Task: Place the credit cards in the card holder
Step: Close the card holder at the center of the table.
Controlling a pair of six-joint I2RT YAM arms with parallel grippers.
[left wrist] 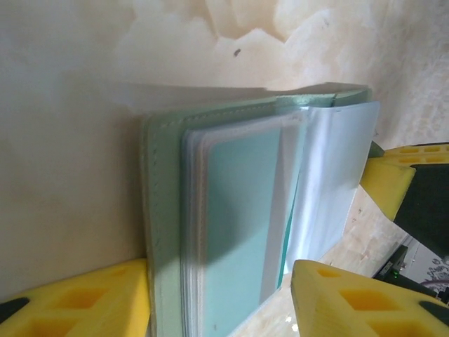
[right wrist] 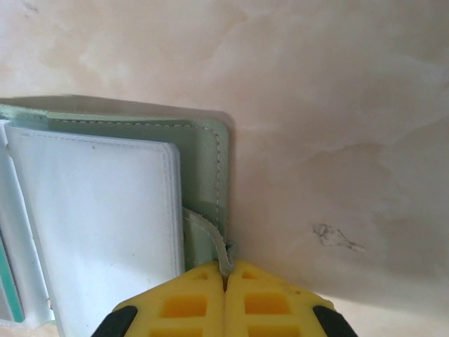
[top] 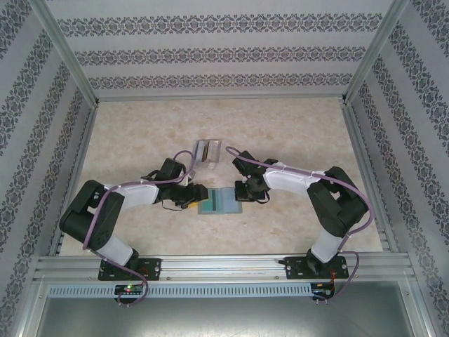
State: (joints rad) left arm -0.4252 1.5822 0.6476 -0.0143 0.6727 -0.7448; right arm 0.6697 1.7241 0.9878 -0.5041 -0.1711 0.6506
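Centre of table (top: 302,133): the card holder (top: 219,201) lay open, sleeves up. At its 9 o'clock edge sat the left gripper (top: 191,199), fingers (left wrist: 77,298) spread to either side of the page stack; whether they touched the cover could not be judged from the wrist view. One teal-green card (left wrist: 238,225) sat inside a clear sleeve. At 3 o'clock the right gripper (top: 247,191) had its fingers pressed together, pinching the closure tab (right wrist: 210,242). The clear rack (top: 209,151) stood at 12 o'clock, apart from the card holder.
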